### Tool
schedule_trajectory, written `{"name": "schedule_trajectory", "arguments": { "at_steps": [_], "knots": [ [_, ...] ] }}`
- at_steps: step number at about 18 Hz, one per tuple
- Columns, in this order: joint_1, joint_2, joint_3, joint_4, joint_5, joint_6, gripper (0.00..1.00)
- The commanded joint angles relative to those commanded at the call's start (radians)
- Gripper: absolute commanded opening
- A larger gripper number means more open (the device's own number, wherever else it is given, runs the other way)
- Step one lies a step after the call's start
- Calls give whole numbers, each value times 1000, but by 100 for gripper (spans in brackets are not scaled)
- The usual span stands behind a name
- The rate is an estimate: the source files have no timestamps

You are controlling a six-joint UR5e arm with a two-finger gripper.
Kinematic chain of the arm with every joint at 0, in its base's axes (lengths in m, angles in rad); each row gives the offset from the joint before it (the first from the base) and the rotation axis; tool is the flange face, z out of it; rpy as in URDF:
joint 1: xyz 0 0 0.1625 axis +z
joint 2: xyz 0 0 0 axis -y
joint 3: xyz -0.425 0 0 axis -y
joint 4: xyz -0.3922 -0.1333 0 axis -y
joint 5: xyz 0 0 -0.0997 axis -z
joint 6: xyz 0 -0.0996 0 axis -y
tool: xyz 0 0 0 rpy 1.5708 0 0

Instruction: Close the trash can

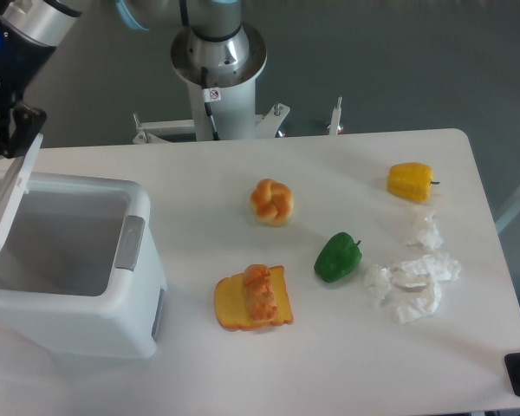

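Setting: a white table (347, 381) in front of a grey floor, with the arm's round base (218, 52) standing behind its far edge.
Gripper: the gripper (7, 130) sits at the upper left corner of the view, dark and partly cut off by the frame edge; I cannot tell whether its fingers are spread or pressed together.
Contact: the gripper is right at the top edge of the lid (10, 201), apparently touching it from behind, though the exact contact is hidden.
Lid: it stands raised on the bin's left side, tilted over the opening, well short of flat.
Trash can: the trash can (78, 269) occupies the left end of the table, its mouth open and its inside looking empty, with the grey latch tab (130, 243) on the wall that faces the food.
Other things: a bun (272, 201), a slice of toast with topping (252, 298), a green pepper (337, 256), a yellow pepper (411, 181) and crumpled tissue (412, 282) lie to the right, well apart from the bin.
Progress: by my judgement the closing is begun but not done; the lid leans inward, yet it has to be pushed down onto the rim, probably until the latch catches.
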Motion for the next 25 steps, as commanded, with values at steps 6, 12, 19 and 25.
{"name": "schedule_trajectory", "arguments": {
  "at_steps": [6, 12, 19, 25],
  "knots": [
    [28, -41, 11, 6, 46, 54, 100],
    [61, -51, 9, 5, 46, 118, 100],
    [86, -55, 5, 3, 49, 138, 100],
    [86, -52, 0, 2, 83, 146, 100]
  ]
}}
